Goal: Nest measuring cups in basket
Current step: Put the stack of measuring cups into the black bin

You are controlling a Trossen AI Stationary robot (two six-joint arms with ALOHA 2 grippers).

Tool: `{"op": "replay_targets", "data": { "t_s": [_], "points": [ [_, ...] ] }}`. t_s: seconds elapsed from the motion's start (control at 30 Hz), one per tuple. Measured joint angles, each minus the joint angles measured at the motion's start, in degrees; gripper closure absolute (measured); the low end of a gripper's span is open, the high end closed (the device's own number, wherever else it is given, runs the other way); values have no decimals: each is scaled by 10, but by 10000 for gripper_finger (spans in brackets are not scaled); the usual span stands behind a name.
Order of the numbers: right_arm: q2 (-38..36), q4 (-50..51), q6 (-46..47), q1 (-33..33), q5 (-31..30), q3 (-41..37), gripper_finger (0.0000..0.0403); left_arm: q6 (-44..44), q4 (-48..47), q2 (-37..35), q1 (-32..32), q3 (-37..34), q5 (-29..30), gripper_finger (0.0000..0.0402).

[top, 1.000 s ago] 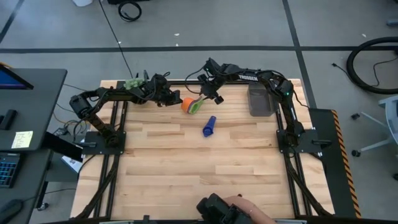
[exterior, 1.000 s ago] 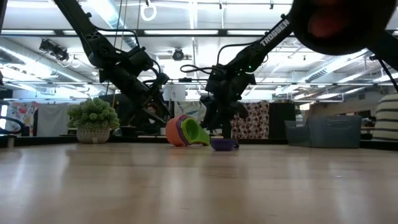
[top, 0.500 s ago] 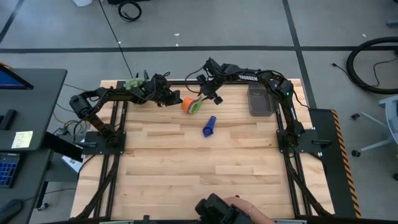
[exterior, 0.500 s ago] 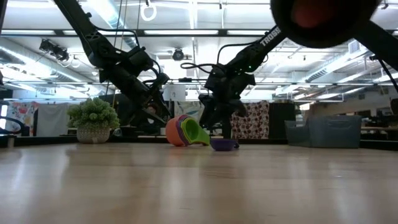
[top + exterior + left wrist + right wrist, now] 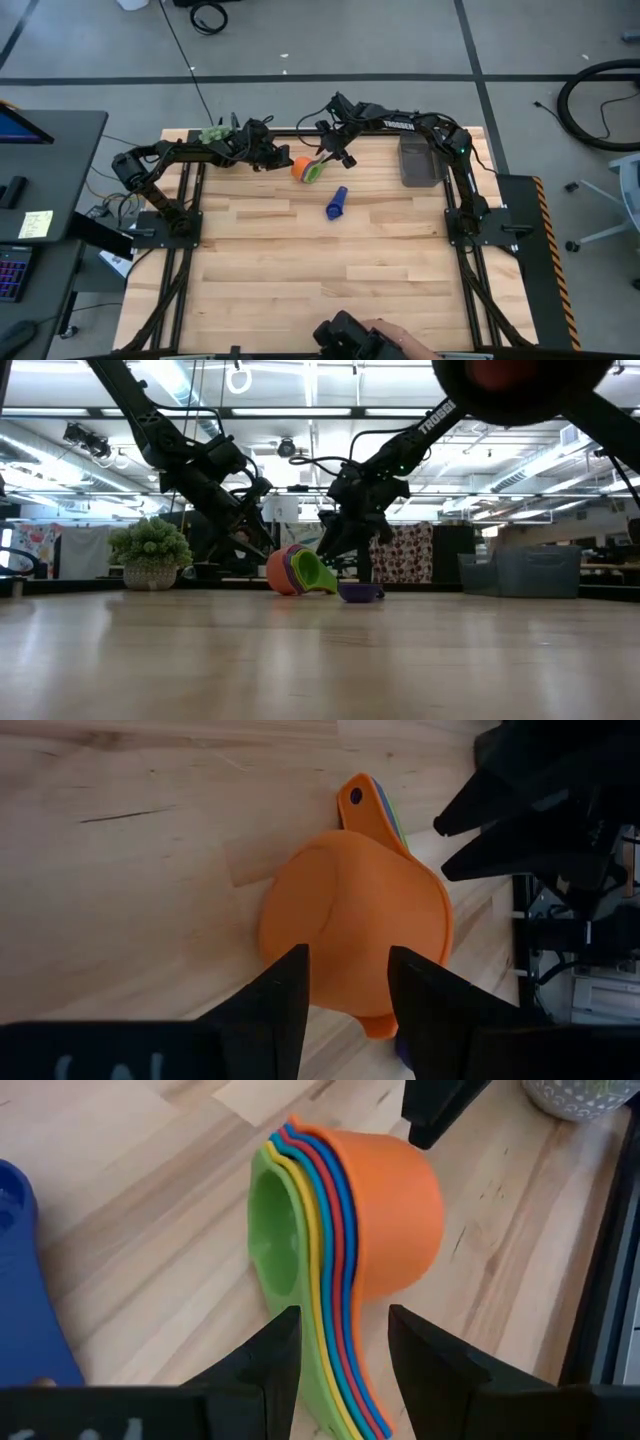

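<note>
orange cup (image 5: 355, 915) hides nested cups (mostly)

The nested cups (image 5: 306, 168) lie between the two end effectors, basket (image 5: 417, 162) well to their right.

On the pale wooden plank table (image 5: 300, 270), everything from centre toward six o'clock lies open. Passage near twelve o'clock is crowded: the tipped stack of nested plastic measuring cups (image 5: 306, 168) sits between the left gripper (image 5: 281, 160) and right gripper (image 5: 333, 157), both parted, with a fuzzy green potted plant ball (image 5: 213, 134) at eleven and a dark grey rectangular basket (image 5: 418, 162) at one.
</note>
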State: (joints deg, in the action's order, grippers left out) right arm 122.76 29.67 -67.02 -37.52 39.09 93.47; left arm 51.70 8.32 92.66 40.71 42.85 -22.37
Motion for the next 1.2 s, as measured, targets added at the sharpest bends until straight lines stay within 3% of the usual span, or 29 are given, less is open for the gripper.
{"op": "replay_targets", "data": {
  "t_s": [0.4,0.93,1.2],
  "points": [
    [37,-46,0,0,-20,0,248,0,-1,0,8,0,-24,260],
    [38,-48,13,-8,0,0,248,-27,-6,0,16,0,-30,260],
    [38,-62,15,-8,2,0,248,-45,-30,0,16,0,5,260]
  ]
}}
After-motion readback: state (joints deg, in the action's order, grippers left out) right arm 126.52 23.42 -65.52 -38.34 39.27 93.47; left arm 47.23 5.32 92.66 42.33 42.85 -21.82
